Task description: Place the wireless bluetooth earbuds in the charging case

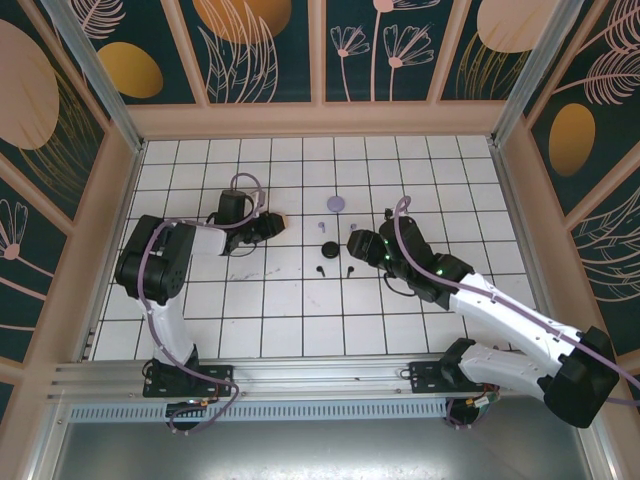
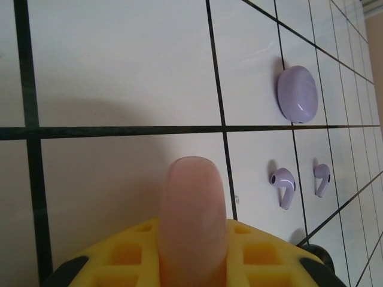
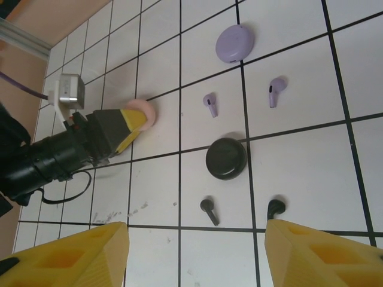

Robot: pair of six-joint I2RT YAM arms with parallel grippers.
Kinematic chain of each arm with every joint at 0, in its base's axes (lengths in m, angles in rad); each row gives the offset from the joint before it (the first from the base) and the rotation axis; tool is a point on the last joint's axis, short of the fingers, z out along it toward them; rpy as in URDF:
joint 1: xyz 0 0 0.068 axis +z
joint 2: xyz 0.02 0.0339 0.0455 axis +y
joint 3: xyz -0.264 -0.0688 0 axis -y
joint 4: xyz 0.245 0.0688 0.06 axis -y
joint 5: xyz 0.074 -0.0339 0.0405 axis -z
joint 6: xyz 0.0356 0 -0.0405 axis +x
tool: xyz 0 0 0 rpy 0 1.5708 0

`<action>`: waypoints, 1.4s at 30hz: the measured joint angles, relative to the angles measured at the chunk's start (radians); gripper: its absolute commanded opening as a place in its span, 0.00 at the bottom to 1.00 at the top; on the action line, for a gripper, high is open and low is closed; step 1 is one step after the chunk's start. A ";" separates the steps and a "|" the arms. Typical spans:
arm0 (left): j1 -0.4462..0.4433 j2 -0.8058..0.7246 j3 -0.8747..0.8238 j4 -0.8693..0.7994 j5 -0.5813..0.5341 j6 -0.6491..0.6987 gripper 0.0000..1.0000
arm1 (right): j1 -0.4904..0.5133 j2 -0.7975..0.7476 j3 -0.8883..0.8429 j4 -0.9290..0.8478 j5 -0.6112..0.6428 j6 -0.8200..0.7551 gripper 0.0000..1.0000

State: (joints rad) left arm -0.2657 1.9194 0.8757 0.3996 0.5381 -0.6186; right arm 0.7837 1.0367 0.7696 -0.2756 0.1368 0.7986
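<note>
My left gripper (image 2: 194,245) is shut on a pink round charging case (image 2: 194,209), held just above the tiles; it also shows in the right wrist view as the pink case (image 3: 142,112) in the left gripper (image 3: 134,122). A lilac case (image 3: 234,43) lies on the floor with two lilac earbuds (image 3: 209,103) (image 3: 275,89) below it. A black case (image 3: 227,158) sits closed, two black earbuds (image 3: 208,210) (image 3: 275,207) beside it. My right gripper (image 3: 194,263) hangs open just short of the black earbuds, its yellow fingers (image 3: 66,257) wide apart and holding nothing.
The white tiled floor (image 1: 300,310) is walled in by patterned panels (image 1: 260,50) at the back and both sides. A metal rail (image 1: 300,375) runs along the near edge by the arm bases. The left gripper (image 1: 270,224) and right gripper (image 1: 357,243) face each other across the black case (image 1: 328,249).
</note>
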 measured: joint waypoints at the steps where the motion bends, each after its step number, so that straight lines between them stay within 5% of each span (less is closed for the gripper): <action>1: 0.000 0.002 0.005 -0.011 -0.003 0.000 0.23 | 0.002 0.000 0.006 -0.001 0.002 -0.001 0.66; 9: 0.012 0.005 0.050 -0.091 -0.042 0.026 0.44 | 0.015 0.006 0.037 -0.013 0.021 -0.004 0.71; 21: 0.071 -0.058 0.077 -0.249 -0.235 0.082 0.51 | 0.025 0.063 0.098 -0.055 0.055 -0.009 0.72; 32: 0.090 -0.416 0.077 -0.307 -0.401 0.147 0.52 | 0.030 0.270 0.208 -0.132 0.084 -0.015 0.71; 42: 0.090 -0.662 -0.041 -0.135 -0.424 0.134 0.81 | 0.050 0.547 0.324 -0.201 0.095 0.000 0.71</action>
State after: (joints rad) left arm -0.1757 1.2575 0.8345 0.2642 0.1143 -0.4843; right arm 0.8333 1.5837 1.0939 -0.4763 0.2314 0.7986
